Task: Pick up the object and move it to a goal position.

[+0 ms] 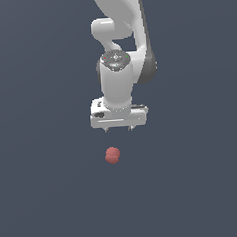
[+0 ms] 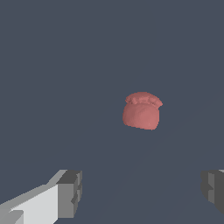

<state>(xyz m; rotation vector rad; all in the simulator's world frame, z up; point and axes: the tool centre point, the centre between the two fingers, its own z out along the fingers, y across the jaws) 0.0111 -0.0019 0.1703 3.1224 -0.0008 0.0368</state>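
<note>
White Panda arm (image 1: 118, 35) comes down from top centre of exterior view; wrist section vertical w/ grey joint cap facing camera; wide white hand block horizontal at its base. Gripper (image 1: 119, 130) points straight down; only two short dark finger stubs show under the block, set apart w/ a gap btwn them; nothing btwn them. Small matte red object (image 1: 112, 155) sits on plain dark grey-blue floor (image 1: 46, 205), below gripper in frame and slightly toward exterior view's left; clear gap btwn fingertips and object, no contact; object looks like two fused round lobes, much narrower than hand block.
</note>
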